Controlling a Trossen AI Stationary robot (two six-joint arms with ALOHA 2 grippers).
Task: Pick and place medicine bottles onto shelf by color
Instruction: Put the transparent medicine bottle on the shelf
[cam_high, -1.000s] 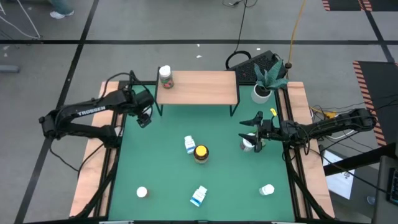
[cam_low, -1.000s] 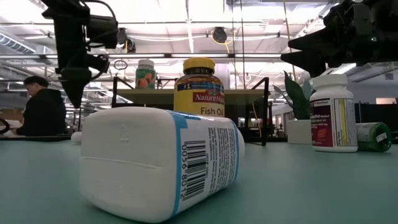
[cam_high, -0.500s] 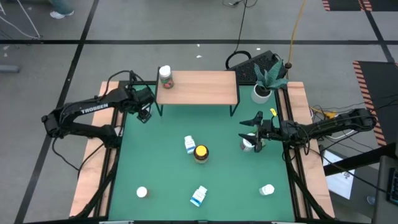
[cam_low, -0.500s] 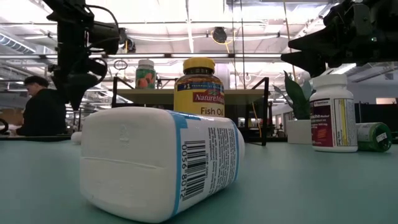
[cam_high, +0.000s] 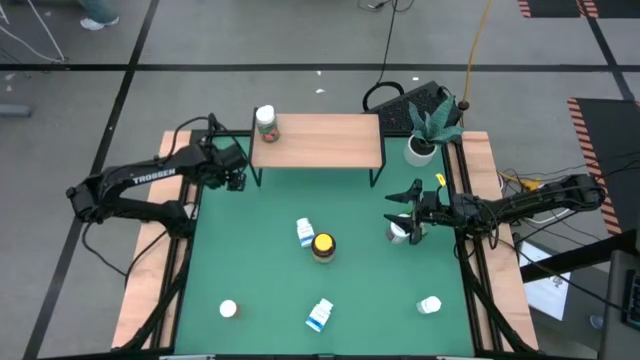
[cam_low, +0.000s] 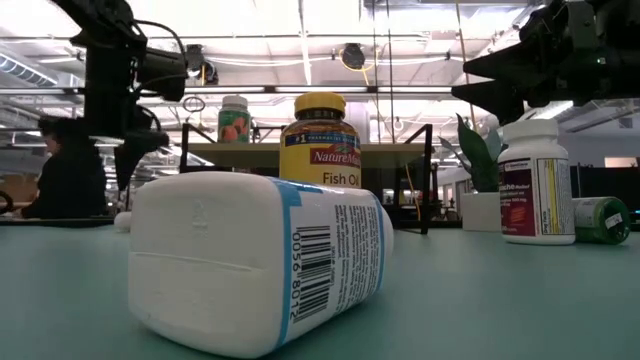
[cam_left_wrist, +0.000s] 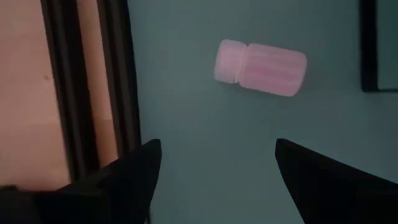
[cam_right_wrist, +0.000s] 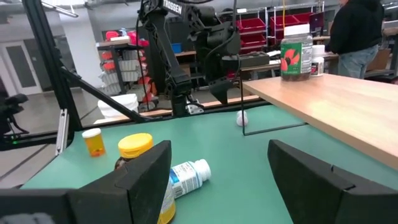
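Green tabletop (cam_high: 270, 280), bottles scattered all over | shelf (cam_high: 318, 140) at the back, one white-capped bottle (cam_high: 266, 121) on its corner | left tool (cam_high: 234, 181) spread wide, nothing in it, just off shelf's left end | right tool (cam_high: 403, 211) spread too, hanging over white bottle (cam_high: 398, 230), not gripping

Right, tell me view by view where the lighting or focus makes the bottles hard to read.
Low view: the lying white bottle fills the foreground, bright ceiling lights behind leave the left gripper a silhouette. Left wrist view: dim, a small white bottle looks pinkish and soft. High view: evenly lit, but labels too small. Right wrist view: clear, amber bottle partly hidden by the fingers.
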